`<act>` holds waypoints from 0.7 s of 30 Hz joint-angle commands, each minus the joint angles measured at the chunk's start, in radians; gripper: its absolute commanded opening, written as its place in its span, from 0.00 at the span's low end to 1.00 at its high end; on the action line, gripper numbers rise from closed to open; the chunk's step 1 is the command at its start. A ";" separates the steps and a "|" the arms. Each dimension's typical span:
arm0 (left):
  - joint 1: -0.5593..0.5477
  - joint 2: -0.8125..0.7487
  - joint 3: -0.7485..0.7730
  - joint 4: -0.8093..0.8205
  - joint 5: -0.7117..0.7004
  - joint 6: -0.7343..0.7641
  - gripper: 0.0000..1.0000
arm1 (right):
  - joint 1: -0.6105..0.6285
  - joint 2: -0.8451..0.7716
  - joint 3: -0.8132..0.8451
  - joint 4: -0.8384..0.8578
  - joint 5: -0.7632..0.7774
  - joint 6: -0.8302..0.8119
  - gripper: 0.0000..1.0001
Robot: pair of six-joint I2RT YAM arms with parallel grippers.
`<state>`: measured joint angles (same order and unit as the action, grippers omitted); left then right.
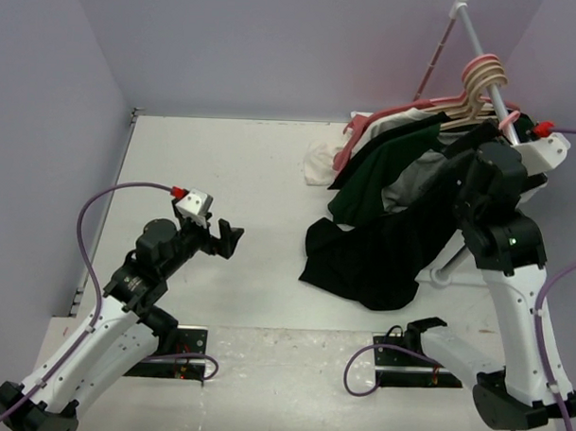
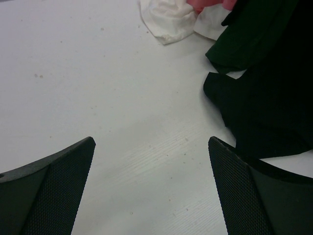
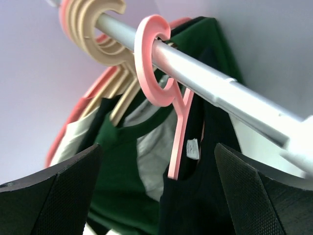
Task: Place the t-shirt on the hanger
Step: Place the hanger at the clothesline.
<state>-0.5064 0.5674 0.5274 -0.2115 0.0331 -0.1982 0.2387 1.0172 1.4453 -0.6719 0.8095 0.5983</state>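
The pink hanger (image 3: 157,68) hangs by its hook on the grey rail (image 3: 215,78). The black t-shirt (image 3: 220,200) hangs on it by the neck, its white label showing beside the pink stem. In the top view the t-shirt (image 1: 381,252) drapes from the rail down onto the table. My right gripper (image 3: 159,152) is open just below the hanger's hook, with nothing between the fingers. Its arm (image 1: 497,199) is raised to the rail. My left gripper (image 1: 226,240) is open and empty well above the table, left of the t-shirt's hem (image 2: 274,112).
Several cream hangers (image 3: 95,27) hang further along the rail and carry a dark green shirt with a pale front (image 3: 122,171), and another pink hanger carries a white garment. A white cloth (image 1: 318,165) lies crumpled on the table behind the shirts. Purple walls enclose the table.
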 commanded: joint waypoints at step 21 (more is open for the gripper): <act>0.103 -0.045 0.077 -0.062 -0.302 -0.060 1.00 | 0.022 -0.173 -0.324 -0.030 -0.623 -0.158 0.68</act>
<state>-0.4126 0.5170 0.5777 -0.2814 -0.2619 -0.2540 0.2600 0.7968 1.2001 -0.7802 0.1942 0.4193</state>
